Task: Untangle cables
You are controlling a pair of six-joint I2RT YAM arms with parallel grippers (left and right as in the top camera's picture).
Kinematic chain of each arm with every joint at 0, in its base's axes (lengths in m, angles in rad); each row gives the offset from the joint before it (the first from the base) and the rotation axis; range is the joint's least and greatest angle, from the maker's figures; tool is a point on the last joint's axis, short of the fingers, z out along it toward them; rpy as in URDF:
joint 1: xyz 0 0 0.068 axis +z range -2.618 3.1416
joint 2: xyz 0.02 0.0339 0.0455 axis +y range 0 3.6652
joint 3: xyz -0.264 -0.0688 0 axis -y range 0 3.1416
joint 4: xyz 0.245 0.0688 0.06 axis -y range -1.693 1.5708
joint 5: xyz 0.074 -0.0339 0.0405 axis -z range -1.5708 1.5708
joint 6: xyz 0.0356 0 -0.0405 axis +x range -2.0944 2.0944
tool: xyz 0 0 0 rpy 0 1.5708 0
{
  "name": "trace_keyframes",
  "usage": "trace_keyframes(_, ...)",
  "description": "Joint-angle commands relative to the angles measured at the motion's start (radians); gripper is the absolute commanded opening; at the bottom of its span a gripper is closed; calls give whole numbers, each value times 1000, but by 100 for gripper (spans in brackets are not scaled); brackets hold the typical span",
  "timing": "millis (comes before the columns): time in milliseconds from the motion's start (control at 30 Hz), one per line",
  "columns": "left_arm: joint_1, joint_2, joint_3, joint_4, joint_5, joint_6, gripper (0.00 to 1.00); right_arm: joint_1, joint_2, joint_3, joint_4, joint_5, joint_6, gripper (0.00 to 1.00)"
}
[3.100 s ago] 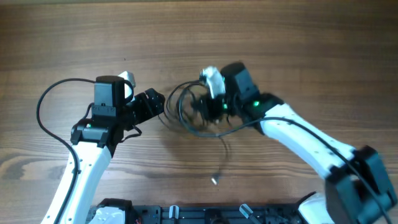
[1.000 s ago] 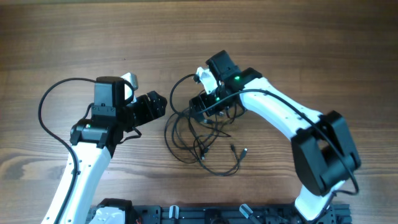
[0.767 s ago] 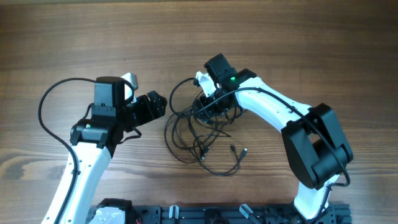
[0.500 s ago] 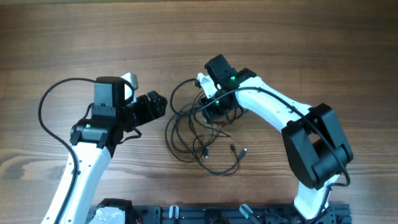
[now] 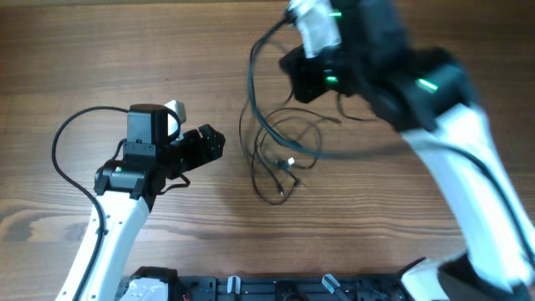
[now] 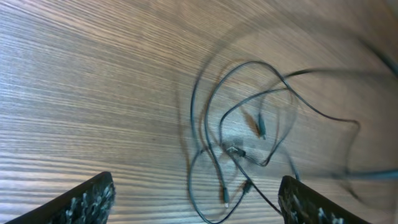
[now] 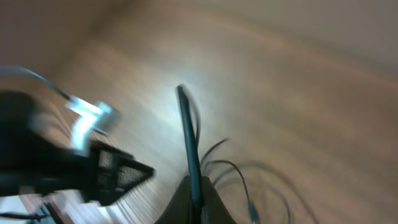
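Note:
The cables (image 5: 280, 155) are thin black wires in loose loops at the table's middle, part of them lifted. My right gripper (image 5: 294, 71) is raised high and shut on a cable strand (image 7: 188, 140) that runs up from between its fingers (image 7: 196, 202); this view is blurred. My left gripper (image 5: 209, 144) is open and empty, left of the tangle. In the left wrist view the cable loops (image 6: 239, 134) with small plug ends lie ahead of and between the open fingertips (image 6: 193, 202).
The wooden table (image 5: 100, 50) stretches all around. A thicker black arm cable (image 5: 67, 134) loops at the far left. A dark rail (image 5: 276, 288) runs along the front edge.
My right gripper rose sharply up and back, lifting part of the cables; the tangle stretched and shifted. The left arm has not moved.

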Motion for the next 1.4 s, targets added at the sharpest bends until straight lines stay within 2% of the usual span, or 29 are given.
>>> trace_keyframes(0,6,-8,8,-3,122,19,84,-2,-77,68,47,26,47,4)
trace_keyframes(133,-10,-8,8,4,215,20,86,-2,-165,69,145,27,86,4)
trace_keyframes(300,-52,-8,8,5,214,21,87,-2,-217,69,197,59,92,4)
trace_keyframes(600,-126,-8,8,5,214,21,88,-2,-294,69,267,504,91,4)
trace_keyframes(967,-210,-8,8,6,213,71,88,-8,-293,69,212,1292,34,5)
trace_keyframes(1133,-210,-8,8,5,213,72,88,-100,-224,68,204,1433,-19,4)
trace_keyframes(1367,-210,-8,8,1,214,72,89,-367,-111,66,156,1386,24,4)
